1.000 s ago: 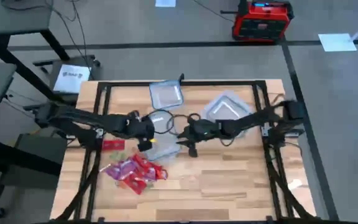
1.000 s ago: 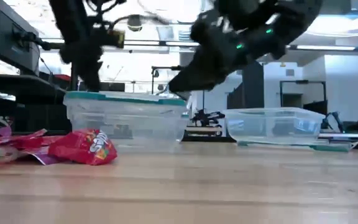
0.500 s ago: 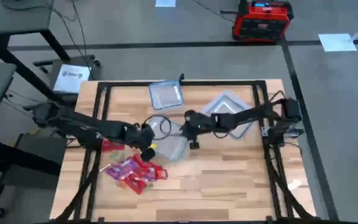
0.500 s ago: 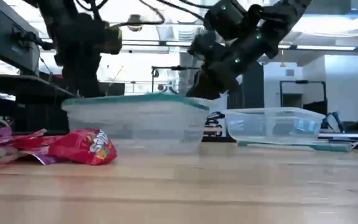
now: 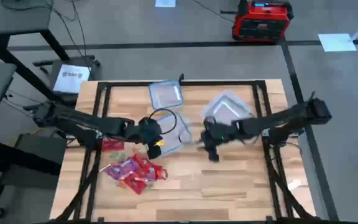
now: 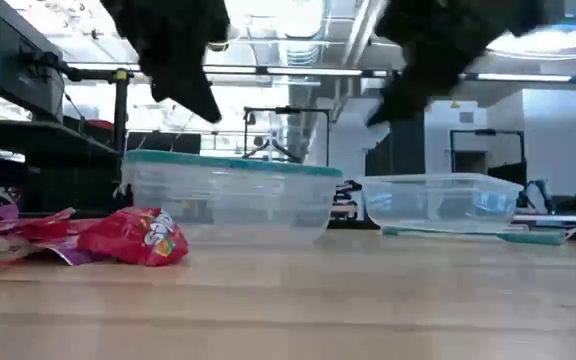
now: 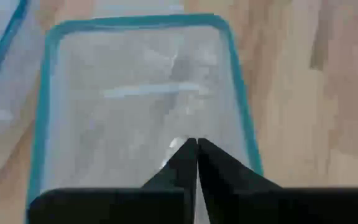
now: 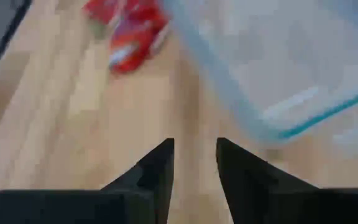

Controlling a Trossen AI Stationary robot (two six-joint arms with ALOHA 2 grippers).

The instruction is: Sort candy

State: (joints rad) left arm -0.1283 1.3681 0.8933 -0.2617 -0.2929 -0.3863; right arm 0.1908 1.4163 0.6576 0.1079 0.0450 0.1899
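On the near-left part of the table (image 5: pixel 229 186) lies the candy (image 5: pixel 132 172), a loose heap of small red, pink and purple wrapped pieces, with one red pack a little apart toward the far side. Just right of the heap stands a clear tub (image 5: pixel 169 137) with a bluish rim; a second tub (image 5: pixel 227 107) sits farther right, and a third, or perhaps a lid, (image 5: pixel 166 94) lies at the far edge.

Over the first tub hangs the left hand (image 5: pixel 156 138), its fingers pressed together with nothing visibly between them. To the right of that tub, above bare wood, is the right hand (image 5: pixel 211 148); its fingers stand a narrow way apart and hold nothing.

Judging by their look, the pieces are light and soft, and the shiny wrappers are likely slippery and will crumple and slide under a pinch. A hold across the middle of one piece, or on a twisted wrapper end, seems the safest, taking pieces from the edge of the heap so neighbours do not drag along.

White lettering shows on one red wrapper (image 6: pixel 136 236) in the low view, but it cannot be read.
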